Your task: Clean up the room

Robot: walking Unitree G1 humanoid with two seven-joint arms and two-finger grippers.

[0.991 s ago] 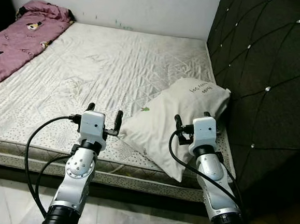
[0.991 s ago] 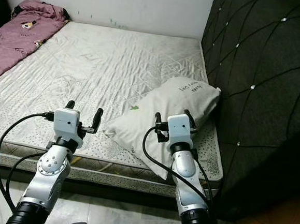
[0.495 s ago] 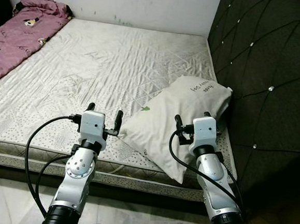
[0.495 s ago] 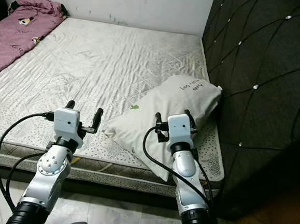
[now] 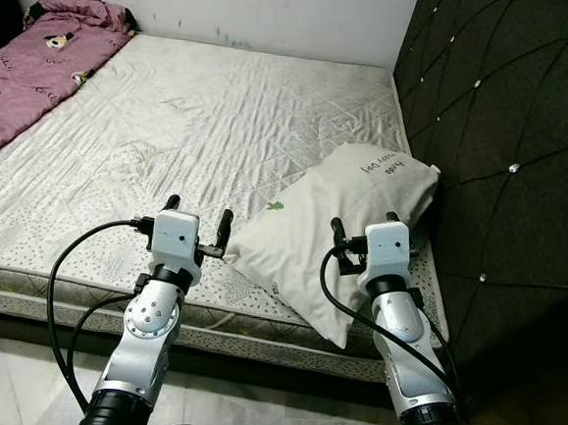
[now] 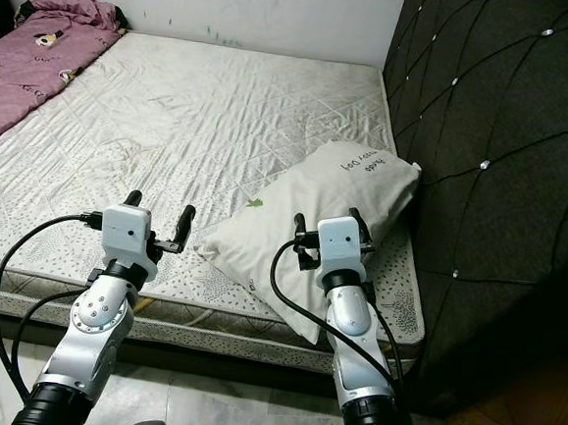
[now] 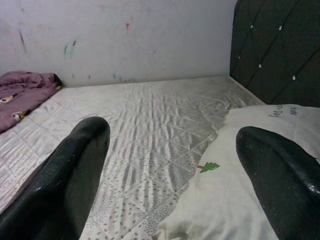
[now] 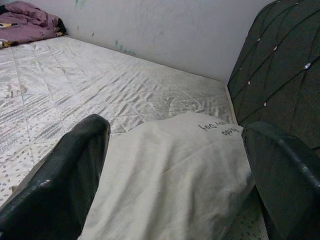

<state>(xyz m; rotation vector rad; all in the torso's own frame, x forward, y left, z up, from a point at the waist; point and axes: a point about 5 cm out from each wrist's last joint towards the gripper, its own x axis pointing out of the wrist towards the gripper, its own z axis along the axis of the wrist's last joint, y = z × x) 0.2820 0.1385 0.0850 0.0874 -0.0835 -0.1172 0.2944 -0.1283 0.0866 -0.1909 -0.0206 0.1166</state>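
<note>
The white pillow (image 5: 337, 227) lies on the bed (image 5: 172, 135) beside the dark headboard (image 5: 506, 141) – the right hand (image 5: 364, 228) hovers over it, the left hand (image 5: 197, 217) just beside it, both with fingers spread.

A bedroom in a lived-in home.

A wide bed took up most of the room, its bare quilted mattress (image 5: 202, 127) without a sheet and pushed into the corner of a white wall (image 5: 241, 7) flecked with small paint marks. A dark tufted headboard (image 5: 508, 122) studded with shiny buttons rose along one side. A white pillow (image 5: 337, 222) with printed lettering and a small green tree lay against it, near the mattress edge. A crumpled pink blanket (image 5: 41, 46) with cartoon figures sat bunched at the far side. Pale floor tiles (image 5: 15, 378) showed below the bed.
</note>
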